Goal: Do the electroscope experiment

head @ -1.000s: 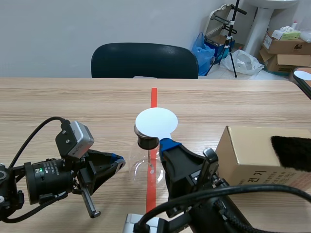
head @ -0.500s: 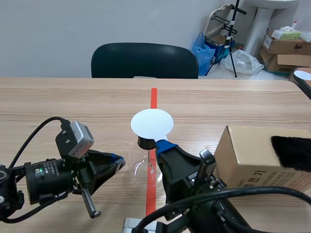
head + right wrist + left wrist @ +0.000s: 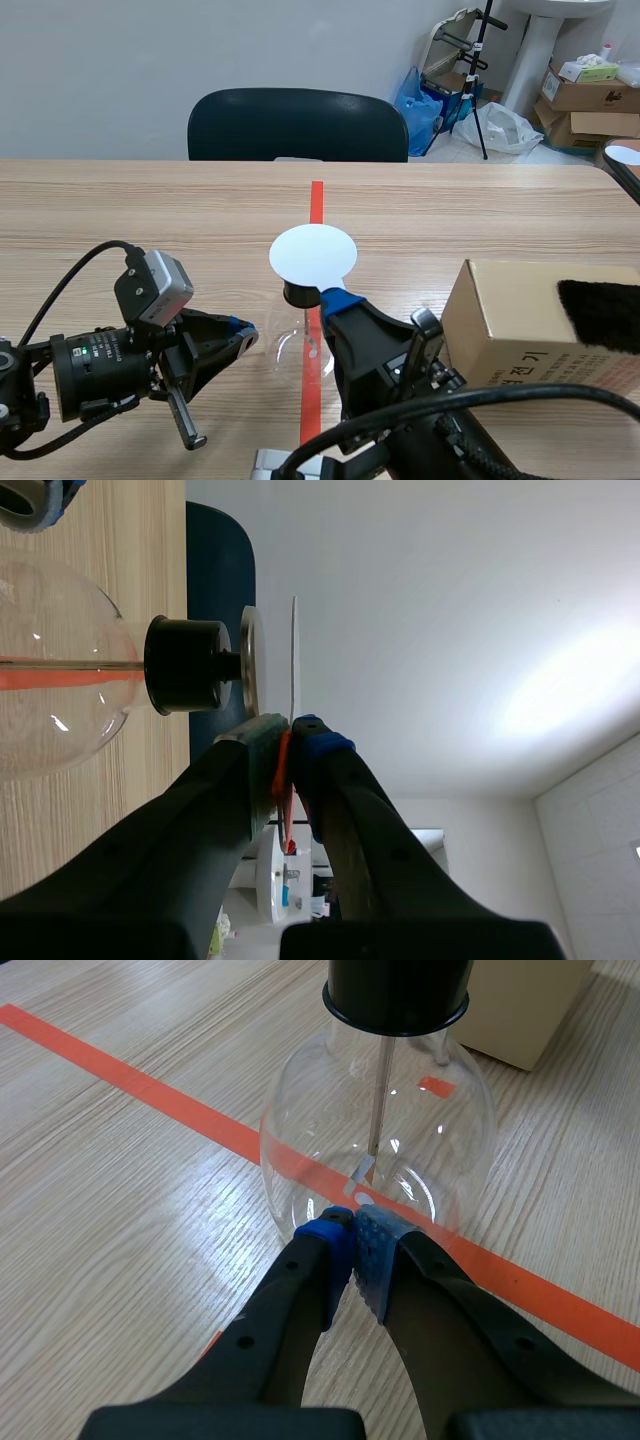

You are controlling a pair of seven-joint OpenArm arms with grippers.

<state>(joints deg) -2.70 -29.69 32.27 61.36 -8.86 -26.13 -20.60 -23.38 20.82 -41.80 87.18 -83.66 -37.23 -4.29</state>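
- The flask [image 3: 380, 1150] is clear, round glass with a black stopper [image 3: 397, 995] and a thin rod [image 3: 378, 1100] hanging inside. It stands on the orange tape line [image 3: 150, 1090].
- The left gripper [image 3: 352, 1232] is clenched on nothing, its tips right at the flask's lower wall.
- The right gripper [image 3: 285, 745] is clamped on the edge of a white disc [image 3: 312, 253], held just over the flask's metal top plate [image 3: 247, 660].

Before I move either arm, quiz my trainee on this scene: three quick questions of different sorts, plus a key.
1. True or false: the white disc lies inside the glass flask.
2. What grips the disc? A) a person's hand B) the right fingers C) nothing
3. Fill in: the black furry cloth sits on the cardboard ____.
Key: 1 false, it is held above the flask; 2 B; 3 box.
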